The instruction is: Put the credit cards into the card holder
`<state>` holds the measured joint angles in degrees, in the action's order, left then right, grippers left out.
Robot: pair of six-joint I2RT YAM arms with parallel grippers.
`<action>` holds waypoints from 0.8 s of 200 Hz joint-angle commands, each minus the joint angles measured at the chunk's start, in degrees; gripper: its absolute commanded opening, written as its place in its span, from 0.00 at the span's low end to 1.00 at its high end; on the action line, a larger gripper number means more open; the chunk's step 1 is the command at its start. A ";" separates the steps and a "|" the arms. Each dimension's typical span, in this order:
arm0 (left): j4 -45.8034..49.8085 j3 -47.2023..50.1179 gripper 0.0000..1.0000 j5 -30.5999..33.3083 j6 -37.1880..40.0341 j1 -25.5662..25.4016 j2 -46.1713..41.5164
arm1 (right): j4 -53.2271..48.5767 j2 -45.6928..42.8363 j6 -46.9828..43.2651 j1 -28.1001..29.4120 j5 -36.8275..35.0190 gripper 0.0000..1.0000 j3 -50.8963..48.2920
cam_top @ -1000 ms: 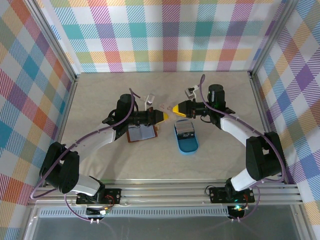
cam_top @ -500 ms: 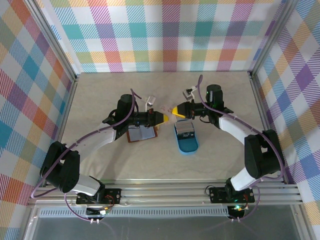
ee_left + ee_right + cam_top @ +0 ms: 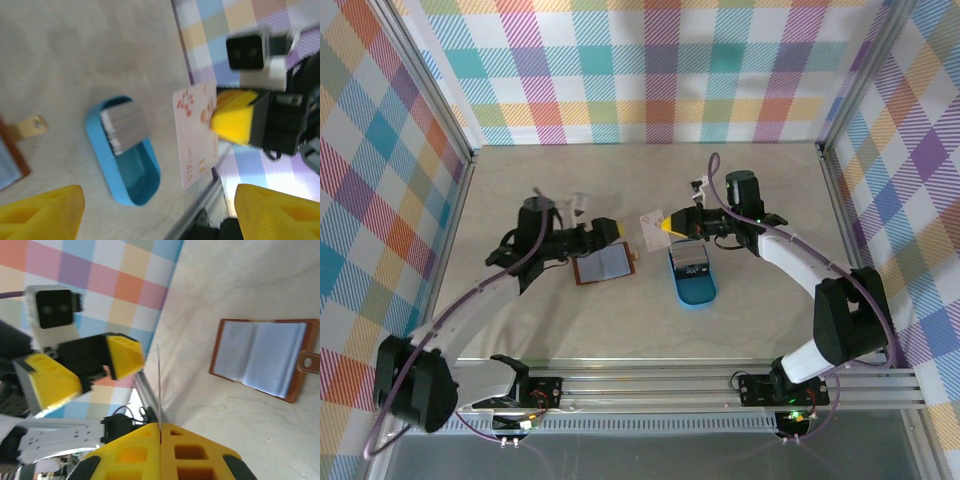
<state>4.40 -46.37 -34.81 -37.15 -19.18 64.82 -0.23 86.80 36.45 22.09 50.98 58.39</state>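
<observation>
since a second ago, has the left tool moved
Yes. The left tool has drawn back leftward, away from the blue tray, ending by the card holder.

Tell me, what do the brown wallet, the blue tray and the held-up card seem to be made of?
The wallet: probably leather or imitation, reddish-brown matte rim with a snap tab; pale inner sleeves look like clear plastic.
The tray: plastic, smooth uniform blue, rounded moulded wall.
The card: probably thin stiff plastic, pale printed face, flat though held at one edge.
</observation>
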 commanded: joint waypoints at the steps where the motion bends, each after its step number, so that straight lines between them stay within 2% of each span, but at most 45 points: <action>1: 6.93 4.28 0.81 4.58 -2.37 4.41 -3.61 | -7.38 -0.42 -4.81 4.93 -11.00 0.00 2.68; 35: 15.34 8.91 0.81 12.39 -2.57 8.68 -12.05 | -7.18 2.55 -2.47 11.48 -19.10 0.00 4.48; 56: 17.83 11.04 0.84 12.50 -1.60 11.41 -14.77 | -7.38 4.94 -2.07 15.02 -22.65 0.00 6.04; 74: 17.28 12.62 0.84 10.25 -1.69 13.36 -13.86 | -6.43 6.41 -0.25 16.96 -25.75 0.00 6.35; 98: 14.09 13.84 0.83 7.47 -1.83 14.17 -10.87 | -4.78 8.71 2.99 17.88 -26.02 0.00 6.88; 132: 14.33 13.65 0.77 9.75 -0.91 14.76 -8.07 | -6.63 12.97 2.67 19.22 -25.70 0.00 9.75; 160: 11.11 14.59 0.72 7.87 -0.90 15.48 -4.67 | -5.75 15.14 3.02 19.40 -25.81 0.00 10.37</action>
<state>18.87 -32.80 -25.43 -38.85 -4.73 57.98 -6.26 100.38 38.57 40.93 25.45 66.87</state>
